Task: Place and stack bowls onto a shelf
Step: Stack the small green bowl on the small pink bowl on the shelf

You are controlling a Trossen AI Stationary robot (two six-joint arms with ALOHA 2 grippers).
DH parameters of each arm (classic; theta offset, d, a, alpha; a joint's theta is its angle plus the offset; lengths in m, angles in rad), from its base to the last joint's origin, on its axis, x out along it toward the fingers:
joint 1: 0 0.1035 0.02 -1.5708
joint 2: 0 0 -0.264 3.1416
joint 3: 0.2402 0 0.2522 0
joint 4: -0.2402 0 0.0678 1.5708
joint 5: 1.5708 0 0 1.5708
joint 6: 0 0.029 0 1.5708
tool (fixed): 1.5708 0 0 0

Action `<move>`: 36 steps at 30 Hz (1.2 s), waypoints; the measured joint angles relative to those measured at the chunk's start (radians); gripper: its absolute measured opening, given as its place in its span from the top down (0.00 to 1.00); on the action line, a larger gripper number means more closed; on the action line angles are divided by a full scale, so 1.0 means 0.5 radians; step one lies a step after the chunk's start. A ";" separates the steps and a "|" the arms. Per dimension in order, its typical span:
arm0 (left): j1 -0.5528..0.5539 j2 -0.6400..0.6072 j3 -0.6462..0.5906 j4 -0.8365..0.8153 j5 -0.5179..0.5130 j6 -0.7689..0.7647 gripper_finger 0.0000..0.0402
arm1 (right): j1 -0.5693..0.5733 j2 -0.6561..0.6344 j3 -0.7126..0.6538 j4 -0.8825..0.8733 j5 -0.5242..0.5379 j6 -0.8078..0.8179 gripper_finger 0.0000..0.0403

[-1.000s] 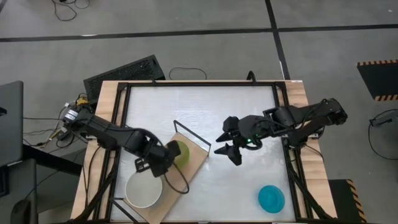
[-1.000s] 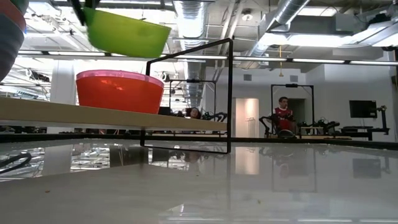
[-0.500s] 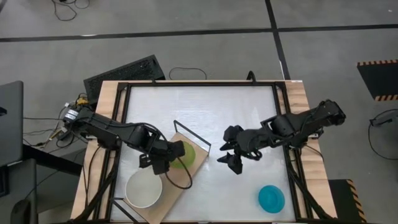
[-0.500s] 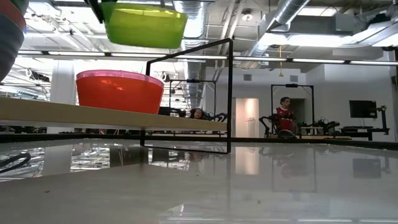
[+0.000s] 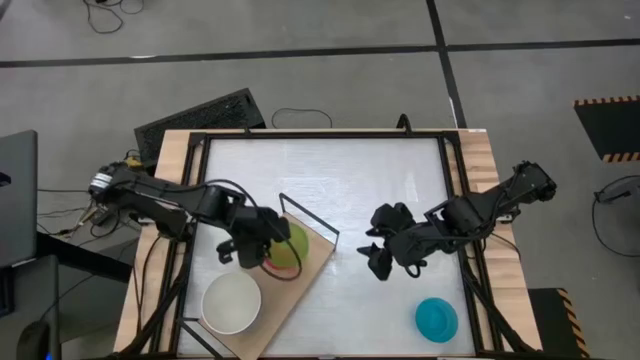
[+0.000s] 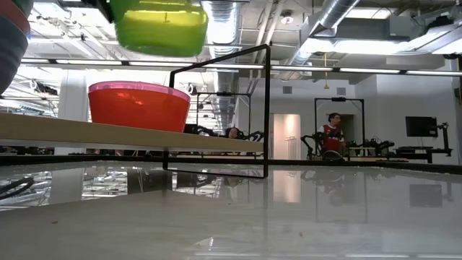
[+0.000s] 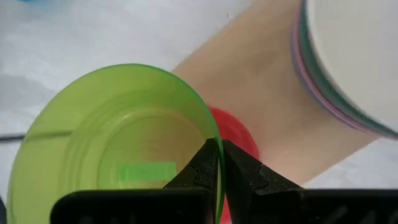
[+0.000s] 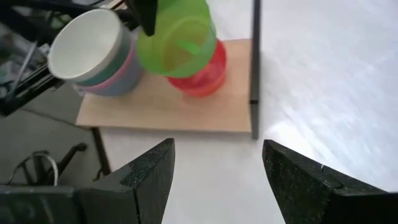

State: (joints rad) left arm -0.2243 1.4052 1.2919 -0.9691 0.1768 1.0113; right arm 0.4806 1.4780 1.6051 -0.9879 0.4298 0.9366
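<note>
The lime bowl [image 5: 285, 245] hangs above the red bowl [image 6: 138, 105] on the shelf [image 5: 312, 262], its rim pinched by the closed left gripper [image 7: 219, 163]. A white-topped stack [image 5: 231, 303] stands beside. The right gripper [image 5: 380, 255], partly open and empty, hovers over the table [image 5: 330, 170] near the cyan bowl [image 5: 436, 318].

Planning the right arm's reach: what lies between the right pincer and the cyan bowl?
Nothing: in the high view only bare white tabletop separates the open right pincer from the cyan bowl.
</note>
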 joint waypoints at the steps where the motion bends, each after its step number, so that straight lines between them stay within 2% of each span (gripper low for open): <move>1: 0.023 -0.051 -0.070 0.031 0.031 -0.006 1.00 | -0.011 0.000 0.000 -0.012 0.014 0.010 0.33; 4: 0.082 -0.192 -0.287 0.169 0.046 0.057 1.00 | -0.050 0.000 0.000 -0.035 0.027 0.013 0.33; 8: 0.118 -0.302 -0.494 0.518 0.066 0.156 1.00 | -0.108 0.000 0.000 -0.036 0.026 0.013 0.33; 13: 0.150 -0.286 -0.613 0.524 0.195 0.151 1.00 | -0.143 0.000 0.000 -0.044 -0.005 0.015 0.33; 18: 0.151 -0.285 -0.753 0.581 0.205 0.184 1.00 | -0.142 -0.001 0.000 -0.052 -0.015 0.016 0.33; 30: 0.142 -0.285 -0.823 0.649 0.178 0.199 1.00 | -0.142 -0.001 0.000 -0.059 -0.018 0.015 0.33; 36: 0.141 -0.285 -0.823 0.636 0.337 0.245 0.94 | -0.142 -0.001 0.000 -0.059 -0.028 0.015 0.33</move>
State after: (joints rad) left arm -0.1535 1.2629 0.8803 -0.6510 0.3454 1.1335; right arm 0.4095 1.4776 1.6051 -1.0172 0.4161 0.9443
